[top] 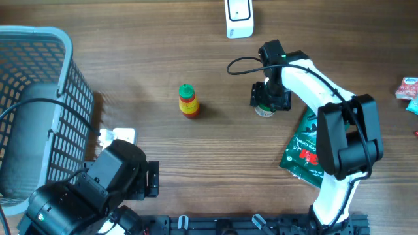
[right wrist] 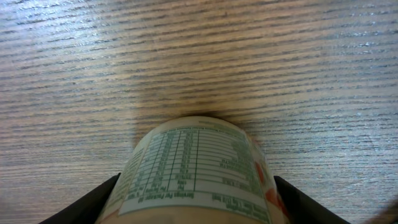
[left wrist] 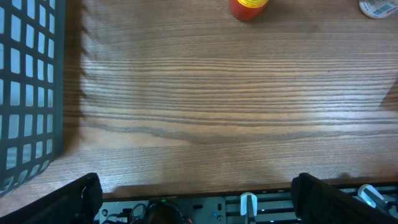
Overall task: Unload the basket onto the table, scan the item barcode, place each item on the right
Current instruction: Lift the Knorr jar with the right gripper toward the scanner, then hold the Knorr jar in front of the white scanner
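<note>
Straddling a small labelled cup (right wrist: 199,168) with my right gripper (top: 270,101), I have one dark finger (right wrist: 87,205) on each side of it. In my right wrist view the cup fills the lower middle, its nutrition table facing the lens, and it rests on the wooden tabletop (top: 163,59). The fingers sit right against the cup's sides, but I cannot tell whether they press on it or only flank it.

From overhead, the cup shows just below the gripper body, a little to the 3 o'clock side of the tabletop's middle. A white scanner (top: 239,16) stands at about 11 o'clock from the cup, well apart from it, against the far edge. A sauce bottle (top: 188,101) with a green cap and red and yellow body stands upright at 9 o'clock from the cup, also apart. A green packet (top: 302,145) lies flat at 5 o'clock from the cup, partly under my right arm. Some red packets (top: 408,91) lie at the 3 o'clock edge.

My left gripper (left wrist: 196,186) hangs high at the 7 o'clock corner with its fingers spread wide and nothing between them. Bare wood fills its wrist view, with the sauce bottle at 12 o'clock and the cup just visible at 1 o'clock. A grey mesh basket (top: 62,72) takes up the 9 o'clock side of the tabletop, close beside my left arm.
</note>
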### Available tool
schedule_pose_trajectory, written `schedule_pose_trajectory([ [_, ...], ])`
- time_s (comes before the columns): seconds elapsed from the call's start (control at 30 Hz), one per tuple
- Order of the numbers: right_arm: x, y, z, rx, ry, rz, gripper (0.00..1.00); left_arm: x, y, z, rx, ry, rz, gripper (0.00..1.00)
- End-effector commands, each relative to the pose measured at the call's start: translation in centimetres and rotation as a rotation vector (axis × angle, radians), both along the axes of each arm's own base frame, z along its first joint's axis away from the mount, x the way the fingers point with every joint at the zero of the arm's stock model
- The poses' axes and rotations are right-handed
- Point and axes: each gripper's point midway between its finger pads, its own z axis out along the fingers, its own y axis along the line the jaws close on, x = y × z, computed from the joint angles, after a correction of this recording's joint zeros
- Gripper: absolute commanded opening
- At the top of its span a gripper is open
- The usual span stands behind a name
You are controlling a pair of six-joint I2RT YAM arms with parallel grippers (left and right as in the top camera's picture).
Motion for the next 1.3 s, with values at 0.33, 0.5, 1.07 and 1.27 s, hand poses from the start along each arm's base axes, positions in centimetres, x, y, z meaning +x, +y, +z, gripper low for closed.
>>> schedule_pose_trajectory([
  [0.33,-2.6,0.2,-0.2,0.013,0.144,-0.018,0.57,0.1,0.1,0.2,-0.005,-0.011,0.013,1.00],
  [0.5,-2.8,4.5,4.6,0.264,0.196,0.066,0.56,0.1,0.1,0.2,-0.005,-0.011,0.013,1.00],
  [1.07,-3.4,7.5,10.5,0.428,0.214,0.102,0.51,0.1,0.1,0.2,-0.005,-0.011,0.013,1.00],
  [1.27,4.0,4.9,16.2,0.220,-0.160,0.118,0.42,0.1,0.1,0.2,-0.005,-0.011,0.013,1.00],
])
